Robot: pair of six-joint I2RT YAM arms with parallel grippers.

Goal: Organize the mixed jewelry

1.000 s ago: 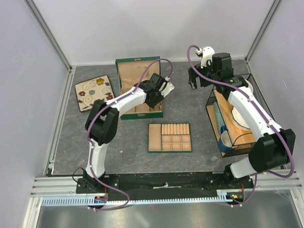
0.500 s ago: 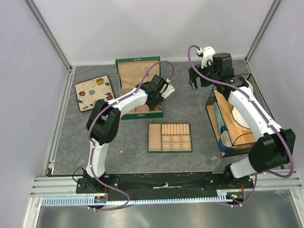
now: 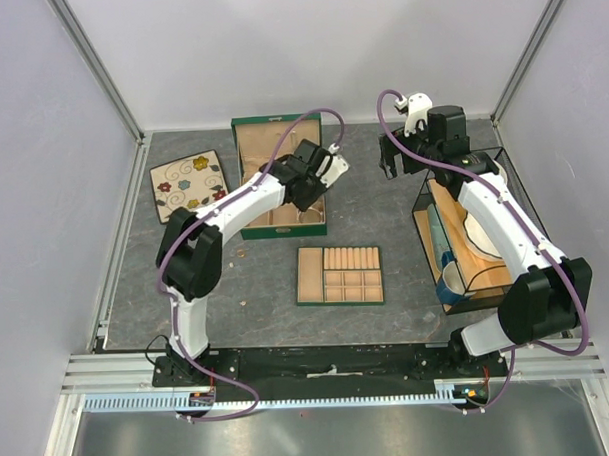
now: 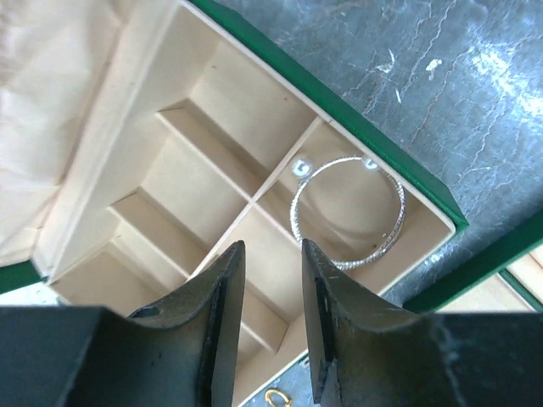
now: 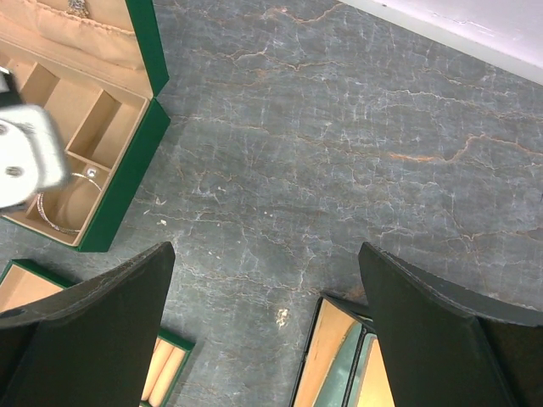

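1. Saw thin silvery-white bangle hoop (image 4: 294, 216) flat in green tan-lined jewelry box (image 4: 399, 170), 2 o'clock of left gripper (image 4: 271, 254).
2. Saw its fingers (image 4: 221, 322) parted, empty; right gripper's (image 5: 265, 254) wide apart.
3. Best lifted straight, clear of dividers (image 4: 273, 180).

We read no text, label, brand, number or sign in any of the views — nothing here is legible.
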